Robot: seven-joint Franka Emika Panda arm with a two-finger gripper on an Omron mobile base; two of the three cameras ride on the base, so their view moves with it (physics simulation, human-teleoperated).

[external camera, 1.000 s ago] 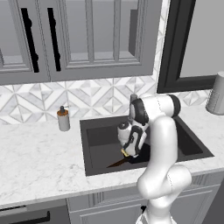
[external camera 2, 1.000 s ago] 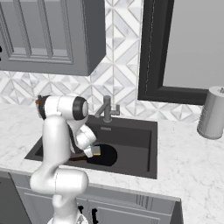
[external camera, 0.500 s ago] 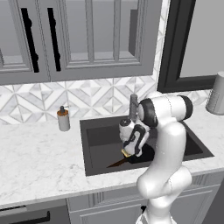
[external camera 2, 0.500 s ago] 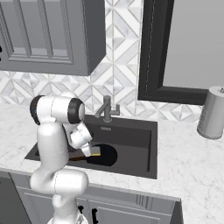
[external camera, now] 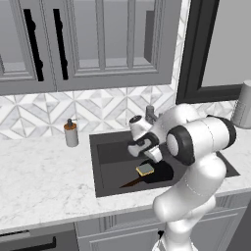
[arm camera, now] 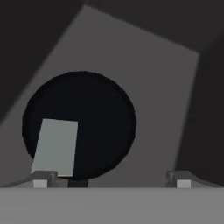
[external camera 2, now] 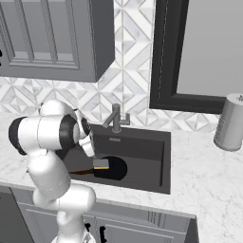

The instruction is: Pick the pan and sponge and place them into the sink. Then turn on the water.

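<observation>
Sponge [external camera: 145,169] lies on pan [external camera: 162,172] inside sink [external camera: 105,166]; faucet [external camera 2: 115,118] behind.

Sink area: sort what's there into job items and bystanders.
Job: pan, lying in the sink; sponge, resting on the pan; faucet, no water running; open gripper.
Bystanders: soap bottle, grey canister, both on the counter.

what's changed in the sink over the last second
The arm swung upward and the gripper rose off the sponge, jaws spreading wide, nothing held. The sponge still lies on the pan in the sink. The faucet runs no water.
</observation>
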